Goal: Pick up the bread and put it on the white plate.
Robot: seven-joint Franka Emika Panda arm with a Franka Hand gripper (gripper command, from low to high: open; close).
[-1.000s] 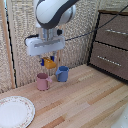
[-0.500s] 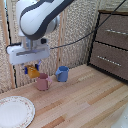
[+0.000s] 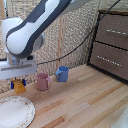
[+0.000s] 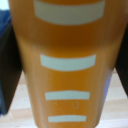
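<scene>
In the lower left corner of the exterior view, nearest the camera, lies the white crockery (image 3: 15, 111), a round plate with a speckled rim, resting on the worktable (image 3: 85, 105). Just above it in the frame, at the left edge, hangs the clamp (image 3: 19, 81), its jaws closed on the toast (image 3: 19, 87), which is held off the wood above the plate's far rim. The wrist view is filled by the toast (image 4: 70, 60), orange with pale stripes. Right of the clamp stands a pink mug (image 3: 43, 81), then a blue mug (image 3: 62, 73). Farthest, in the upper right, stands a dark drawer cabinet (image 3: 112, 45).
</scene>
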